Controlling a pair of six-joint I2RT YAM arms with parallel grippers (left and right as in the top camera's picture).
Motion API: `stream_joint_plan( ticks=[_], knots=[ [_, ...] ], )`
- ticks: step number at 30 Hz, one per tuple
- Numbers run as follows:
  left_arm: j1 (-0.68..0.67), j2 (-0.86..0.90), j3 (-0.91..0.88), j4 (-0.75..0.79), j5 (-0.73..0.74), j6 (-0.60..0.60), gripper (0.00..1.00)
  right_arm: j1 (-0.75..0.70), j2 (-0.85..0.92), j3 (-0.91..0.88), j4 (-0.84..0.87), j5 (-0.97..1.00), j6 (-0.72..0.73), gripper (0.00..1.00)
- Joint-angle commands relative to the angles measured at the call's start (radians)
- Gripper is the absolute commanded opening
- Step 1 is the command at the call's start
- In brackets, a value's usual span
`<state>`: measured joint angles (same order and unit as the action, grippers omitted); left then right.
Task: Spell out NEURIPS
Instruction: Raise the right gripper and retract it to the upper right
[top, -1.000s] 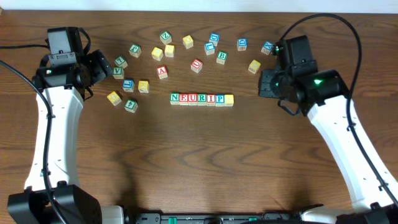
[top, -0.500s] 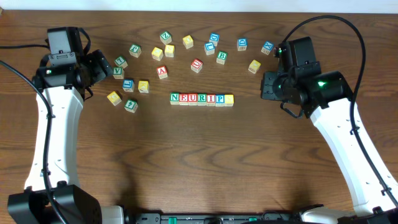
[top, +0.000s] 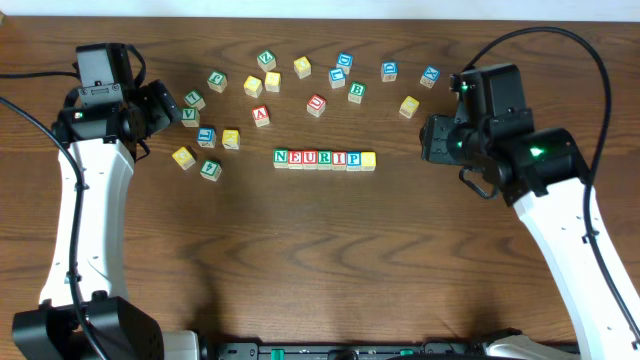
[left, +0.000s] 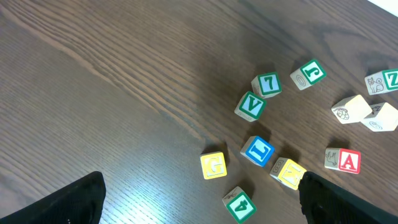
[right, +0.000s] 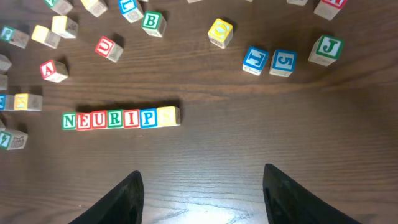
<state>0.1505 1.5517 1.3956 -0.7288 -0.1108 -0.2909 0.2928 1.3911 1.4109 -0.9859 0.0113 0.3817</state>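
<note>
Seven wooden cubes stand touching in one straight row (top: 324, 159) at the table's middle. They read N, E, U, R, I, P, and the last cube (top: 368, 160) shows a yellow face. The row also shows in the right wrist view (right: 120, 118), its yellow end cube (right: 168, 116) on the right. My right gripper (right: 202, 196) is open and empty, well to the right of the row (top: 430, 140). My left gripper (left: 199, 202) is open and empty, above the loose cubes at the far left (top: 165, 108).
Loose letter cubes lie scattered behind the row: a red A (top: 261, 115), a red U (top: 316, 104), a green V (top: 190, 117), a green B (top: 356, 91), a blue L (left: 257, 150), a yellow G (left: 213, 165). Two blue cubes (right: 269, 61) and a green J (right: 326, 49) lie further right.
My right arm has drawn back to the right, away from the row. The row and the left arm have not moved.
</note>
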Motion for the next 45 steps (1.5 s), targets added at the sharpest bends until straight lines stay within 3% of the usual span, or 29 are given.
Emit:
stream_joint_plan(
  ticks=[1, 17, 19, 20, 45],
  knots=[
    [0.003, 0.008, 0.013, 0.0, -0.006, 0.002, 0.98, -0.006, -0.034, -0.001, -0.01, -0.008, -0.005, 0.57],
    [0.003, 0.008, 0.013, 0.0, -0.006, 0.002, 0.98, -0.006, -0.123, -0.001, -0.001, -0.051, -0.005, 0.76],
    [0.003, 0.008, 0.013, 0.0, -0.006, 0.002, 0.98, -0.006, -0.143, -0.001, -0.001, -0.051, -0.005, 0.85],
    [0.003, 0.008, 0.013, 0.0, -0.006, 0.002, 0.98, -0.006, -0.153, -0.001, -0.001, -0.051, -0.005, 0.99],
    [0.003, 0.008, 0.013, 0.0, -0.006, 0.002, 0.98, -0.004, -0.222, -0.001, -0.047, -0.002, -0.005, 0.99]
  ],
)
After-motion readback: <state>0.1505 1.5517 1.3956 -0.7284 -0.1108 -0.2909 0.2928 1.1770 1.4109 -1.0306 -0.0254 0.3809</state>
